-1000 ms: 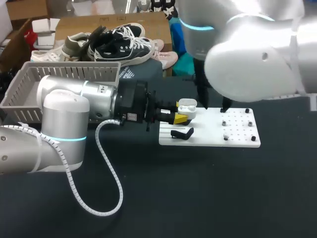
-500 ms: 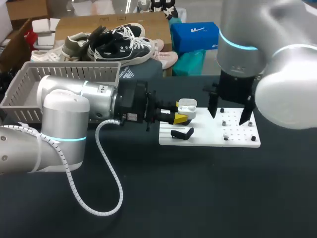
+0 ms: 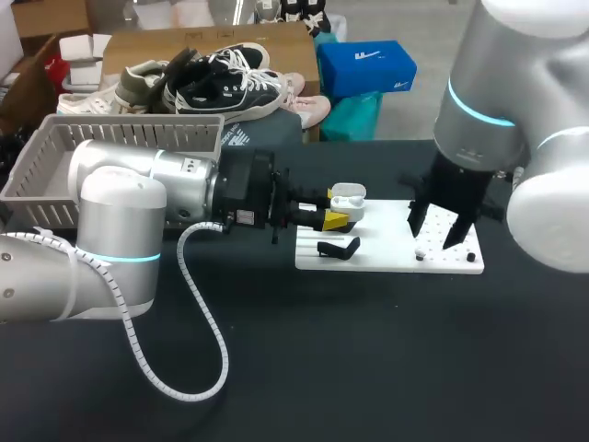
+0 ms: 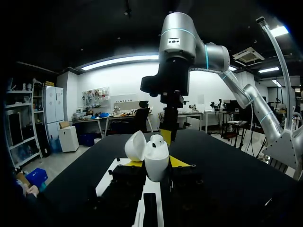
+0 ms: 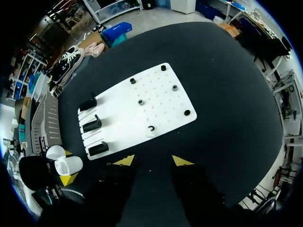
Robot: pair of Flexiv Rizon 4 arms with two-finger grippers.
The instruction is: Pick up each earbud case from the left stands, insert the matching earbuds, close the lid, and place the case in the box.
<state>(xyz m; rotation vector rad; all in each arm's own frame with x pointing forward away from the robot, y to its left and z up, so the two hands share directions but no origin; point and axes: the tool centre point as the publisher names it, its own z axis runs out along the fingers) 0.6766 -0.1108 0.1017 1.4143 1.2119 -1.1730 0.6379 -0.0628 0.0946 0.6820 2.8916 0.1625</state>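
My left gripper [image 3: 337, 219] is shut on a white earbud case [image 3: 348, 198] with its lid tipped open, held level above the left end of the white board [image 3: 386, 250]. In the left wrist view the case [image 4: 156, 161] sits between the yellow tips, lid [image 4: 136, 145] back. My right gripper [image 3: 440, 228] points down over the board's right part, open and holding nothing. From its wrist, the right gripper [image 5: 153, 161] hangs above the board [image 5: 142, 109], which carries small black earbud holders [image 5: 140, 101]. Three black stands [image 5: 92, 125] line the board's left edge.
A grey slotted basket [image 3: 110, 152] stands at the table's back left. A black stand [image 3: 339, 248] lies on the board just under the held case. My left arm's white cable [image 3: 198, 322] loops over the dark table in front.
My right arm swung to the right and came down over the board's right part; its fingers stayed part open. The left arm and the case stayed still.
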